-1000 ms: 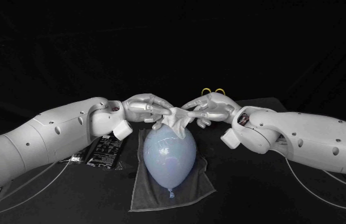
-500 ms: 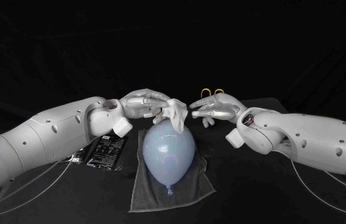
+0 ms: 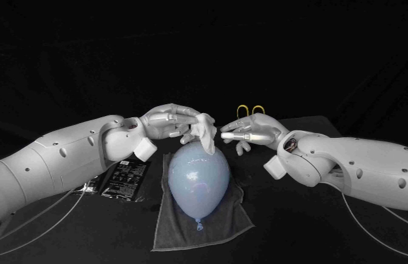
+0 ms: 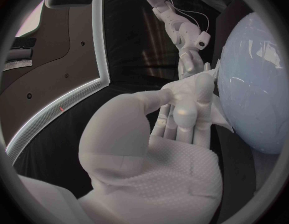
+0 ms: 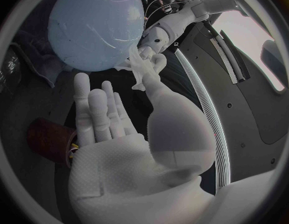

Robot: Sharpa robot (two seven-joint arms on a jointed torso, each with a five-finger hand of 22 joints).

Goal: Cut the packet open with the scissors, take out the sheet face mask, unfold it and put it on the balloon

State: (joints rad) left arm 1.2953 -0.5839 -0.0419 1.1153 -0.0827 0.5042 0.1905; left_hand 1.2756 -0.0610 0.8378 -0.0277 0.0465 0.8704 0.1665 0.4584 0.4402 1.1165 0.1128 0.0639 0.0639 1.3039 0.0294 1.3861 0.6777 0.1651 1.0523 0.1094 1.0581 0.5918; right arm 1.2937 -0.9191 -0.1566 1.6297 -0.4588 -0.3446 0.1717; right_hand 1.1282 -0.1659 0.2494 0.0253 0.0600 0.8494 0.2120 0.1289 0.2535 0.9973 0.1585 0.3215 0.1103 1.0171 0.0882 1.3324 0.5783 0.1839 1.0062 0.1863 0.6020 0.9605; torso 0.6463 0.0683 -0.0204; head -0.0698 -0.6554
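In the middle of the head view the left hand (image 3: pixel 173 121) pinches the crumpled sheet mask (image 3: pixel 205 132), which hangs down to the upper end of the balloon (image 3: pixel 199 175) lying on a grey cloth (image 3: pixel 223 220). Just right of the mask, the right hand (image 3: pixel 248 131) has its fingers apart and holds nothing. The mask looks limp, thin and clingy, probably easy to tear. It is best taken by 2 opposite edges, 1 per hand. The balloon is light and may roll.

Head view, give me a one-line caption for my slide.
Left hand holds the bunched sheet mask over the balloon on its grey cloth, right hand empty beside it.
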